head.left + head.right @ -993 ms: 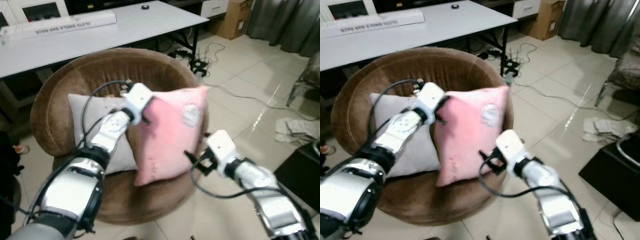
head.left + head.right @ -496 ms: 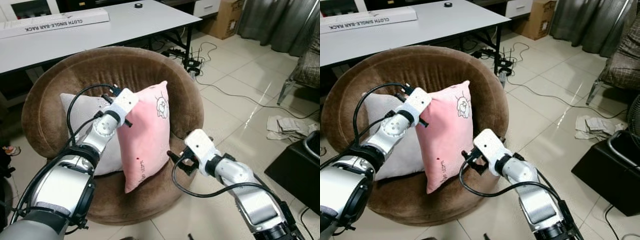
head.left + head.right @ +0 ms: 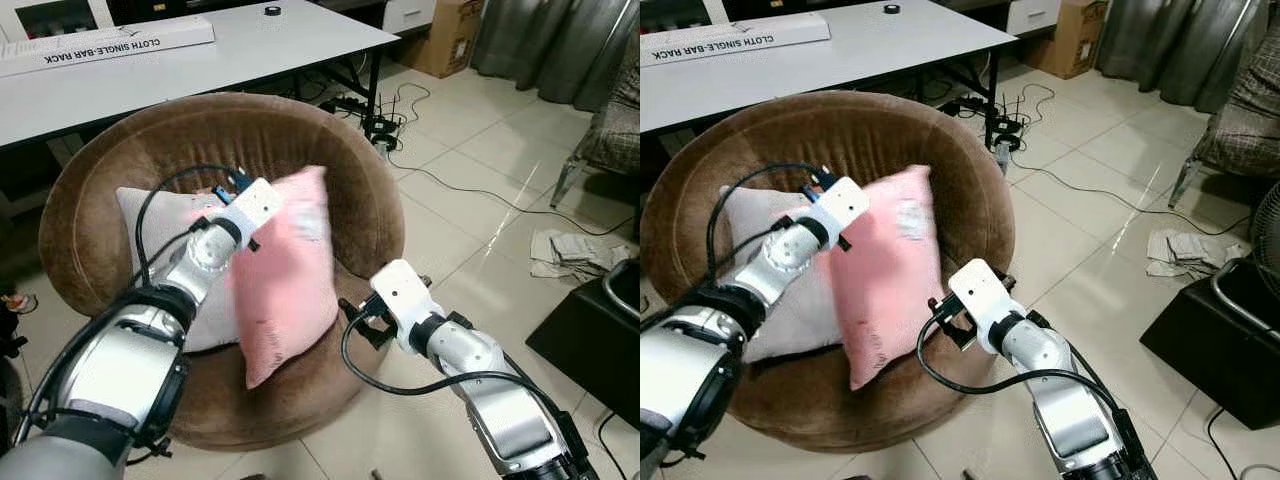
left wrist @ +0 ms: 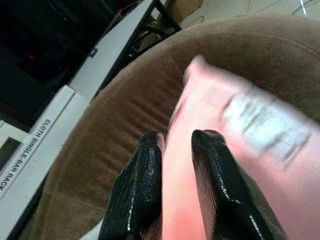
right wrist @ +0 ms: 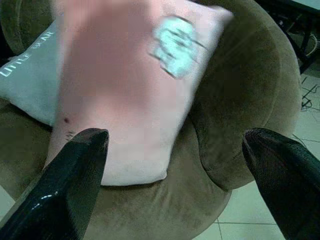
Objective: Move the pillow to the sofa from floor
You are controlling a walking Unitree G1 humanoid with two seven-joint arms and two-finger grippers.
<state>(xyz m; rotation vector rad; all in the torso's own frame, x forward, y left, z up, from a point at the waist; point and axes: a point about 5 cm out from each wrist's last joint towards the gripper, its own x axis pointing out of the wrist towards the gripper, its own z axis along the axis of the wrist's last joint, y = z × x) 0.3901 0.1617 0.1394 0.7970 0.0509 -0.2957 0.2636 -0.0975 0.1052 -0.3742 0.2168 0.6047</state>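
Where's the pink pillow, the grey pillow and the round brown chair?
pink pillow (image 3: 290,285), left eye view, middle of its front face.
grey pillow (image 3: 150,215), left eye view, upper left part.
round brown chair (image 3: 200,125), left eye view, top of backrest.

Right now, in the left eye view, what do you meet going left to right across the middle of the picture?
Grey pillow → left gripper → pink pillow → right gripper → crumpled cloth on the floor.

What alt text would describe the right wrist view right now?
A blurred pink square pillow stands on a round brown plush chair, leaning against a grey pillow. The right gripper is spread wide open in front of it, black fingers touching nothing.
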